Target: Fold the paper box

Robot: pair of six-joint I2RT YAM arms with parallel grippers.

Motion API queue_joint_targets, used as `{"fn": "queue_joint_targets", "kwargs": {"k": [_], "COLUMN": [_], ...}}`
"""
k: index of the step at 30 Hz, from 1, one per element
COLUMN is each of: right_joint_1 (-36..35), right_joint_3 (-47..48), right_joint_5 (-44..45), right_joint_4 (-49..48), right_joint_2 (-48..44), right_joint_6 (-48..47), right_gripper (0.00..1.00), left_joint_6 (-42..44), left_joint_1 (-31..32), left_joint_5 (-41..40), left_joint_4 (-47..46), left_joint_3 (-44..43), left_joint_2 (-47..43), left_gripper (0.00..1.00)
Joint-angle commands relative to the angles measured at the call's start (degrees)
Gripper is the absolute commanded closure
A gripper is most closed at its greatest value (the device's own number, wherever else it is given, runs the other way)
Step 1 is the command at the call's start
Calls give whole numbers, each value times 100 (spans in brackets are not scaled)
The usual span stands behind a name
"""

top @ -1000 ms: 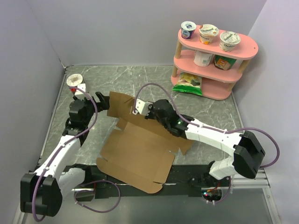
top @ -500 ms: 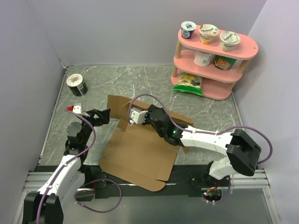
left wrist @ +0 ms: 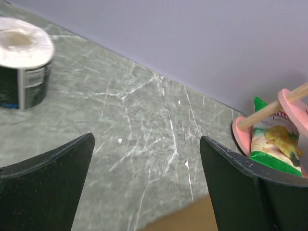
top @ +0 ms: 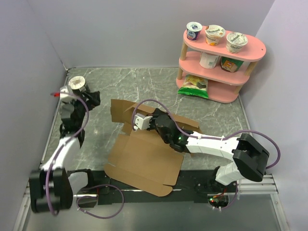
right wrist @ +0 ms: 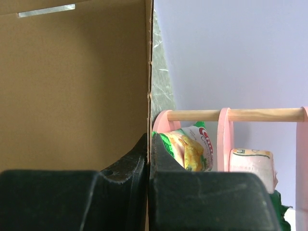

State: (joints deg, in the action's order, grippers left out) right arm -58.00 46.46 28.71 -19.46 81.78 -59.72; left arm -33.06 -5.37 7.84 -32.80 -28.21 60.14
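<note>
The paper box (top: pixel 144 159) is a wide brown die-cut cardboard sheet lying mostly flat at the table's middle front, with its far flaps raised. My right gripper (top: pixel 155 121) is shut on the edge of a raised far flap. In the right wrist view the jaws (right wrist: pixel 148 144) pinch that upright panel (right wrist: pixel 72 86) edge-on. My left gripper (top: pixel 92 98) is open and empty at the far left, apart from the sheet. In the left wrist view its fingers (left wrist: pixel 147 139) spread over bare table, with a corner of cardboard (left wrist: pixel 187 221) at the bottom.
A black can with a white lid (top: pixel 77 83) stands at the back left beside my left wrist and shows in the left wrist view (left wrist: pixel 24 62). A pink shelf (top: pixel 219 62) with yogurt cups and a chip bag (top: pixel 193 85) stands at the back right. Walls enclose three sides.
My left gripper has moved away from the sheet's left flap, back and left to beside the can. The sheet has barely moved, with the right gripper still shut on it.
</note>
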Motion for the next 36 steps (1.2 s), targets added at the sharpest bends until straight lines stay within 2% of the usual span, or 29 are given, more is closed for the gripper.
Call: {"fn": "queue_joint_targets", "kwargs": {"k": [1,7,12,21,27,36], "right_joint_1": [-45,-36,-1,17,16,34], "right_joint_3": [-40,-14,4,223,329,338], "right_joint_5": [47,-14,-41,-41,-67,-50], "right_joint_4": [-391,-339,-304,-66,13,-5], "right_joint_2": [-162,-180,-145,-13,14,31], "right_joint_6": [-22,22,66,154,224,295], "right_gripper": [100,100,100,100,100,100], "left_joint_6": [45,237,765,853,880,889], "left_joint_1": [-17,281,887,1011,1152,1318], "left_joint_5": [718,1175,1106,1940,2608,2820], "left_joint_4": [-297,-789,-526,-1071,-1571,-1880], "left_joint_3": [-650,-765,-862,210,500,1019], "left_joint_2": [1189,2193,2415,1686,1738,1475], "left_gripper": [5,7,7,7,8,9]}}
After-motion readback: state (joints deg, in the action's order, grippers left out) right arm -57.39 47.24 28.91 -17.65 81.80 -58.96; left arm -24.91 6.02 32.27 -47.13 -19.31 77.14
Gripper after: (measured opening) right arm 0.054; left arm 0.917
